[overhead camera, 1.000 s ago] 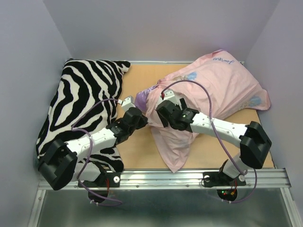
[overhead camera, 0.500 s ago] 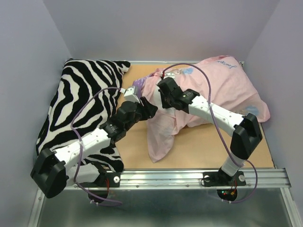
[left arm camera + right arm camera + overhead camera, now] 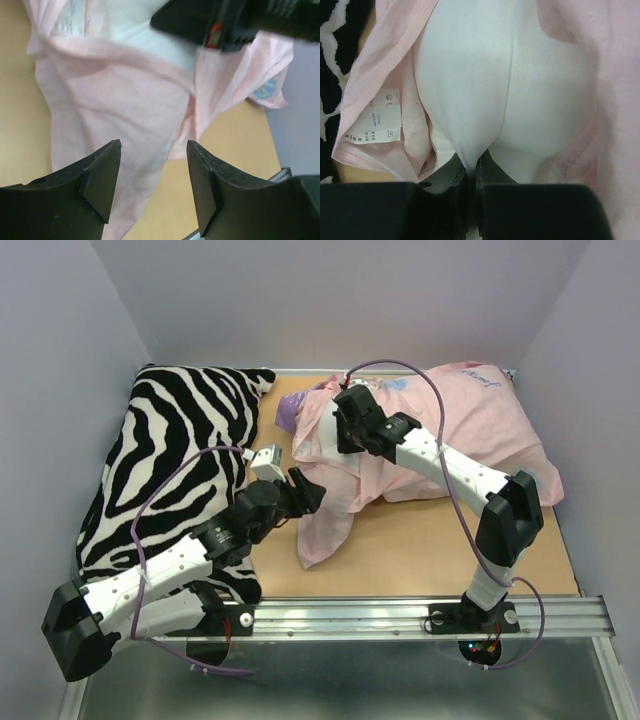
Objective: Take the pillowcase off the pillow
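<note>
Pillowcase flap trails nearest you on the table, pink side out | your left gripper hovers just above it, jaws wide, empty | your right gripper pinches the white pillow at the case's mouth, farther back | zebra cushion lies left

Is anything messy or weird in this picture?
The pillowcase is right side out, pale pink side showing, crumpled and half off. The white pillow pokes out at its open end, pinched by the right gripper. A loose flap droops across the table.
</note>
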